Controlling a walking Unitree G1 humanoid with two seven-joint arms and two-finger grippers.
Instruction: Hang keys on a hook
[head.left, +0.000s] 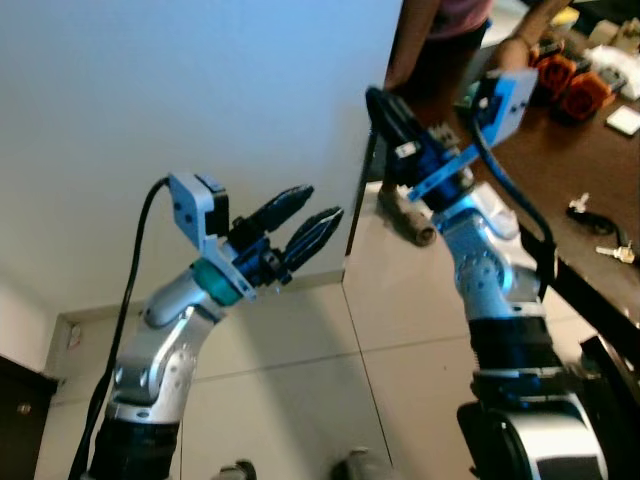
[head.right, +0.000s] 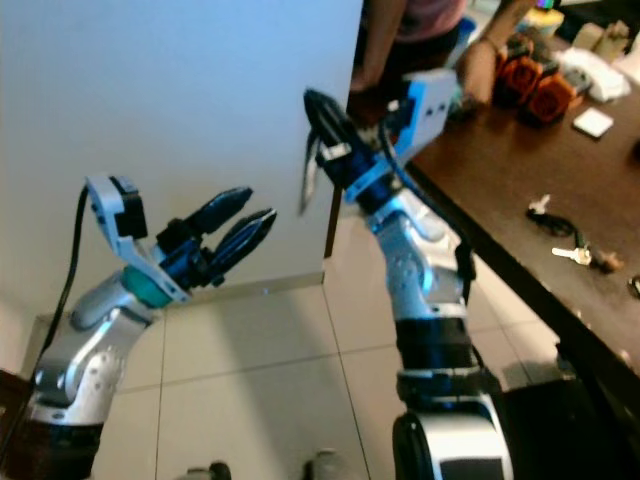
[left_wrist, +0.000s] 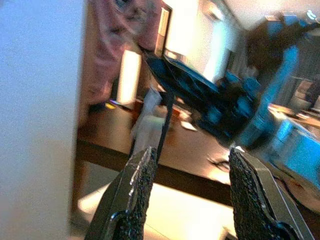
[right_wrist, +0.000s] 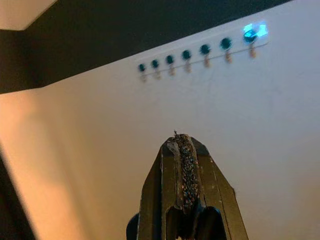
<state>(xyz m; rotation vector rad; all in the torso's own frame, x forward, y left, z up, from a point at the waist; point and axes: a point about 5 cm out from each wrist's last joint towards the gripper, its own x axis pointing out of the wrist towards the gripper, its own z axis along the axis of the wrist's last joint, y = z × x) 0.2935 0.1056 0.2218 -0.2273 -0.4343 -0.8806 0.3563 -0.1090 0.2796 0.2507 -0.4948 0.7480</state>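
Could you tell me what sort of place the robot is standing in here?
Probably a home hallway or entry beside a dining area: a white wall bearing a hook rack, a tiled floor, and a dark wooden table with keys.

Home interior, hallway by a dining area; pale floor tiles (head.left: 400, 400), white wall (head.left: 200, 100) with a hook rack (right_wrist: 200, 54), dark wooden table (head.right: 500, 170) with keys (head.right: 580, 255), person (head.left: 450, 30) standing.

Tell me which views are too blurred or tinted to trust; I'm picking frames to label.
Left wrist view: background table and person smeared, though the left end effector fingers stay sharp. Right wrist view: warm orange cast across the wall, hook rail small and soft, one end glowing blue. Both eye views: mildly soft, with the keys on the dark table still readable.
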